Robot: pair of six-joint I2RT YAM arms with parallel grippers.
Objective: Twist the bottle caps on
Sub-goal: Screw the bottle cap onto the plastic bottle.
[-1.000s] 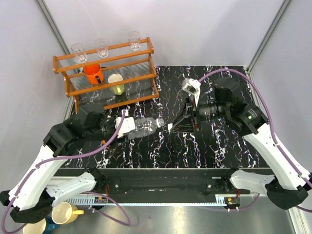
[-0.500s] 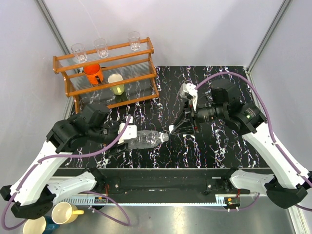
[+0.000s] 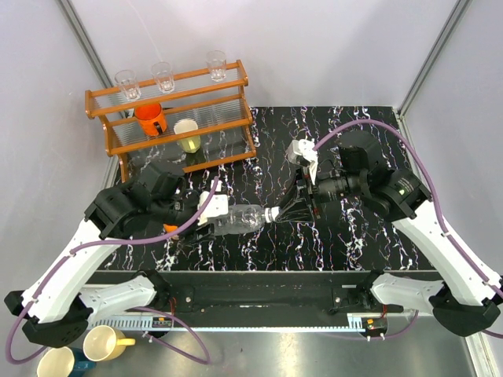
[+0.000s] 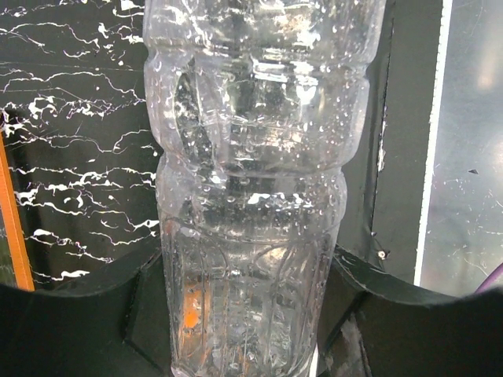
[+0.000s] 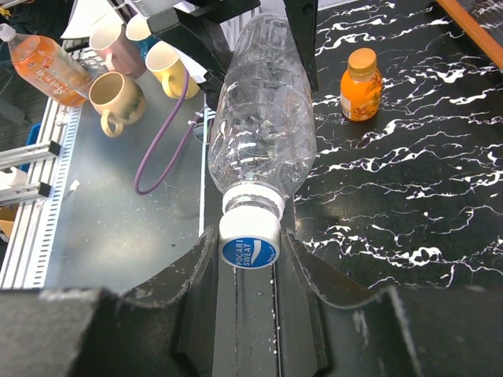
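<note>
My left gripper is shut on the body of the clear water bottle and holds it tilted above the table, neck to the right. In the left wrist view the bottle fills the space between my fingers. My right gripper is shut on the white, blue-topped cap, which sits on the bottle's neck. The squat orange bottle stands on the table with its orange cap on it. In the top view it is mostly hidden under my left arm.
A wooden rack at the back left holds clear glasses, an orange mug and a pale cup. Mugs stand off the table at the near left, and they also show in the right wrist view beside a lying orange drink bottle.
My left arm has swung the clear bottle down and rightward. Its neck now meets the cap in my right gripper, which has stayed nearly in place.
</note>
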